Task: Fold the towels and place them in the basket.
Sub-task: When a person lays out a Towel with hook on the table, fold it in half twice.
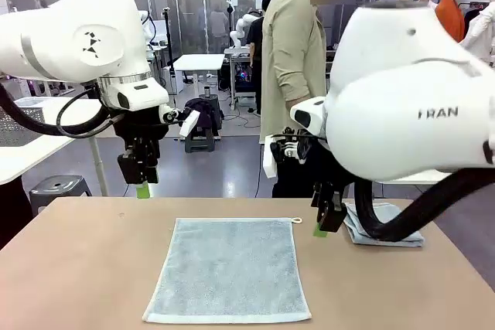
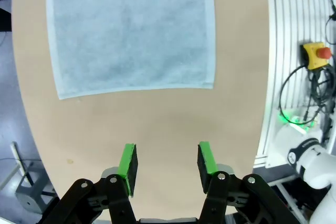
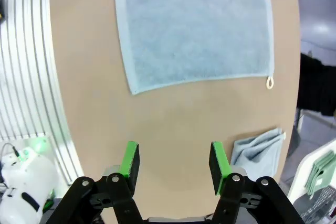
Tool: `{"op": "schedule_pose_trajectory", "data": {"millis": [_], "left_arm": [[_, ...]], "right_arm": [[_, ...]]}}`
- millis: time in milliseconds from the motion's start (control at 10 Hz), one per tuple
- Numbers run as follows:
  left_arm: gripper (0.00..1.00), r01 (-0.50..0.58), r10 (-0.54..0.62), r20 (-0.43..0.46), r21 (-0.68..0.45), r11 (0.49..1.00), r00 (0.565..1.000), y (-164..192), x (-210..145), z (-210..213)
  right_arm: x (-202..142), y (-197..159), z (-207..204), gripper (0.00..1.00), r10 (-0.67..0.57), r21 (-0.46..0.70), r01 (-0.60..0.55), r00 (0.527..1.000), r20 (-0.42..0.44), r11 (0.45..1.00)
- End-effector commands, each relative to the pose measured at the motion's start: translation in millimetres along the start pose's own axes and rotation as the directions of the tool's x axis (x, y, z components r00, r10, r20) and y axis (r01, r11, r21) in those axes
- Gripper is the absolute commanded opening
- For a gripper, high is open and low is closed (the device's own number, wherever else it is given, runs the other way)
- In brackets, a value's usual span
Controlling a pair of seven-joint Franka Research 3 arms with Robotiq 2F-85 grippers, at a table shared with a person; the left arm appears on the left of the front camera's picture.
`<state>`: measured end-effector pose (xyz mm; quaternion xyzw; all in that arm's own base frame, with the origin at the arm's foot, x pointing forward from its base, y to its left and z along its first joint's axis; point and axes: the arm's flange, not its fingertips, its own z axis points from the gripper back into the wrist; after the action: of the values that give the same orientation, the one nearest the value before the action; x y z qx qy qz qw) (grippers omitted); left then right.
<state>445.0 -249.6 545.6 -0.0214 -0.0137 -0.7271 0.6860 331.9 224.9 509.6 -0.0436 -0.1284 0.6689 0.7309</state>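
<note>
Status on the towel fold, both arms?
Left gripper open, empty. Right gripper open, empty. Flat towel at centre, folded towel near right gripper. Person at far side.

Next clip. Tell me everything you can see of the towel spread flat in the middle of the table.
The spread towel is a pale grey-blue rectangle of soft terry-looking cloth with a lighter hemmed border and a small white loop at its far right corner. It lies unfolded and flat on the tan table, roughly centred. Nothing rests on it; the left gripper and right gripper hang open, clear of it.
</note>
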Motion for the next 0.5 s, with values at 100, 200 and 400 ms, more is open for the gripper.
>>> {"op": "schedule_pose_trajectory", "data": {"millis": [100, 200, 400], "left_arm": [[0.60, -0.027, 0.024, -0.065, -0.042, 0.999, 0.998, -24.9, 1.8, -7.3], [0.60, -0.039, 0.036, -0.077, -0.049, 0.998, 0.996, -33.4, 1.4, -12.7], [0.60, -0.054, 0.050, -0.065, -0.050, 0.997, 0.997, -40.0, -4.0, -22.2]], "right_arm": [[11.6, -28.9, -3.5, 0.68, 0.068, 0.044, -0.067, 0.998, -0.010, 0.997], [16.3, -34.6, -2.9, 0.68, 0.076, 0.050, -0.075, 0.997, -0.030, 0.996], [22.2, -40.9, -5.2, 0.68, 0.057, 0.092, -0.050, 0.995, -0.085, 0.994]]}}
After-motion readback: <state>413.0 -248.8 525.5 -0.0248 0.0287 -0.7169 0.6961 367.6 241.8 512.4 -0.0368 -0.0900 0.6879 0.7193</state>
